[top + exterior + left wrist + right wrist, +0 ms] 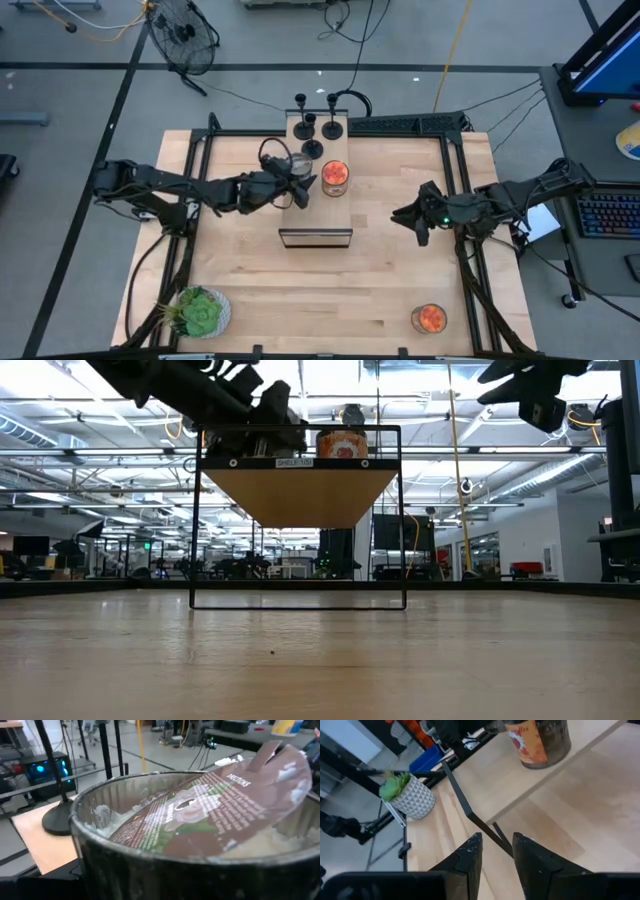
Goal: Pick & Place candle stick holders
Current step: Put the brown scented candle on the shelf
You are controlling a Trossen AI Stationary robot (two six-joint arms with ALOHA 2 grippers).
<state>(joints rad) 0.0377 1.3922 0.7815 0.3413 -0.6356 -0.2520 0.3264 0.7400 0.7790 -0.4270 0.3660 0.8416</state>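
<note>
Three small black candle stick holders (313,148) stand on their round bases at the far end of the wooden shelf top (318,215). One base shows in the left wrist view (60,817). My left gripper (297,186) is over the shelf, next to them, shut on a clear glass jar (190,820) with a brown printed disc inside. My right gripper (496,845) hovers to the right of the shelf, above the table, empty, with a narrow gap between its fingers. My left gripper holds the glass jar (300,170), coming level from the table's left. The jar's rim (150,847) fills the wrist view and hides the fingers, so the part held does not show. The jar is upright, mouth up, over the shelf top.
An orange-labelled jar (335,177) stands on the shelf right beside the held jar. A potted succulent (200,312) sits at the near left and another orange jar (430,318) at the near right. The shelf's black frame (300,520) stands mid-table.
</note>
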